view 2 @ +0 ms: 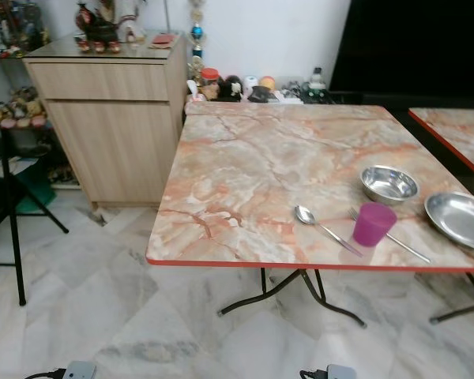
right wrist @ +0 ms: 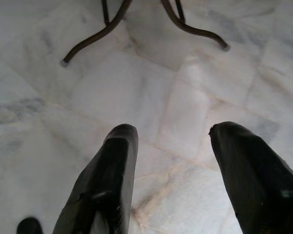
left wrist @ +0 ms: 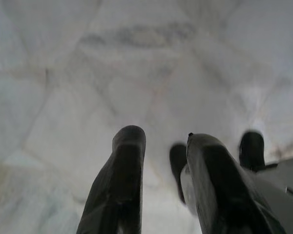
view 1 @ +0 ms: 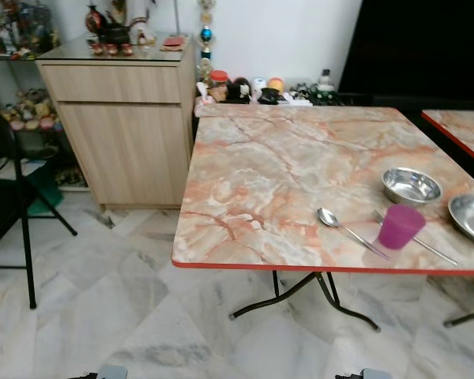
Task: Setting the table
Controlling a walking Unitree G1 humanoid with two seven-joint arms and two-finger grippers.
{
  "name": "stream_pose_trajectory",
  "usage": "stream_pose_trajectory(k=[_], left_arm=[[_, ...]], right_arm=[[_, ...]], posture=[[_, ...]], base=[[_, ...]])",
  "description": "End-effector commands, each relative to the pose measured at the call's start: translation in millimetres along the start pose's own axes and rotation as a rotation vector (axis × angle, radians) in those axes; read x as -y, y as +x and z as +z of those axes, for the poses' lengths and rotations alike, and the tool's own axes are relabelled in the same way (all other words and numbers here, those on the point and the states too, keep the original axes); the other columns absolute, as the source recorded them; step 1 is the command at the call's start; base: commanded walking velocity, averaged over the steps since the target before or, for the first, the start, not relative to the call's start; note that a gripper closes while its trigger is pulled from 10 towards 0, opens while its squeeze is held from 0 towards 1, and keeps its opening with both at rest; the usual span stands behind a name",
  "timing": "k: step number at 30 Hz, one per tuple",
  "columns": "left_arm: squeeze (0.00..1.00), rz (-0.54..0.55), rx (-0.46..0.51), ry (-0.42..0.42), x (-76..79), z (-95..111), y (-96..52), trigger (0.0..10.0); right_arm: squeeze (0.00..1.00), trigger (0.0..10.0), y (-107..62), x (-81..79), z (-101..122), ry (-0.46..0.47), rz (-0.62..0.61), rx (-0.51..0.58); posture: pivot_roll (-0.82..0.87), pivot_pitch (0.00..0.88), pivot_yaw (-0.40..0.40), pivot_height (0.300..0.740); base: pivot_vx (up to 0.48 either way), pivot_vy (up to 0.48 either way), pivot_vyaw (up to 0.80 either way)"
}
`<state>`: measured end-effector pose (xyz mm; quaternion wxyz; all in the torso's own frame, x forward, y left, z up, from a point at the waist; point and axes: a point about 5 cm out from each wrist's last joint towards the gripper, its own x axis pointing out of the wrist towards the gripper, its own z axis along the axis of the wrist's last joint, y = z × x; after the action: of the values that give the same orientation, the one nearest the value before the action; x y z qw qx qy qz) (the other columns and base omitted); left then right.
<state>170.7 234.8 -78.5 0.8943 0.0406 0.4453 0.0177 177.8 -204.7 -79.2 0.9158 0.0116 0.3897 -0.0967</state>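
A marble-patterned table (view 1: 261, 174) with a red edge stands ahead of me. Near its front right corner lie a spoon (view 1: 344, 227), a purple cup (view 1: 400, 227) and a fork (view 1: 417, 238). Behind them is a small steel bowl (view 1: 411, 185). At the right edge rests a steel plate (view 1: 472, 217). Both arms hang low over the marble floor. My left gripper (left wrist: 163, 146) is open with nothing between its fingers. My right gripper (right wrist: 173, 141) is open and empty, pointing at the floor near the table's black legs (right wrist: 102, 34).
A wooden cabinet (view 1: 122, 118) stands at the back left, with ornaments on top. A black folding chair (view 1: 16, 221) is at the far left. Small items (view 1: 253, 88) line the wall behind the table. A second table (view 1: 462, 130) adjoins on the right.
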Motion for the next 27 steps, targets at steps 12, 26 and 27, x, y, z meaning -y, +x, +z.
stream_pose_trajectory(k=[12, 26, 27], left_arm=[[0.00, -0.082, -0.006, 0.064, 41.5, 25.3, 11.2, 10.0], [0.00, -0.080, 0.003, 0.056, 41.8, 29.3, 11.9, 10.0], [0.00, -0.079, 0.003, 0.056, 41.7, 29.4, 11.9, 10.0]], right_arm=[[0.00, 10.0, 3.7, -2.2, 1.7, 0.316, 0.029, -0.069], [0.00, 10.0, 5.6, -1.4, 7.5, 0.319, 0.027, -0.059], [0.00, 10.0, 5.7, -1.3, 7.6, 0.319, 0.026, -0.058]], posture=[[0.02, 0.000, -0.039, 0.740], [0.02, 0.025, -0.045, 0.740], [0.02, 0.025, -0.045, 0.740]], base=[[0.000, -0.240, 0.00], [0.000, -0.274, -0.18], [0.000, -0.480, -0.76]])
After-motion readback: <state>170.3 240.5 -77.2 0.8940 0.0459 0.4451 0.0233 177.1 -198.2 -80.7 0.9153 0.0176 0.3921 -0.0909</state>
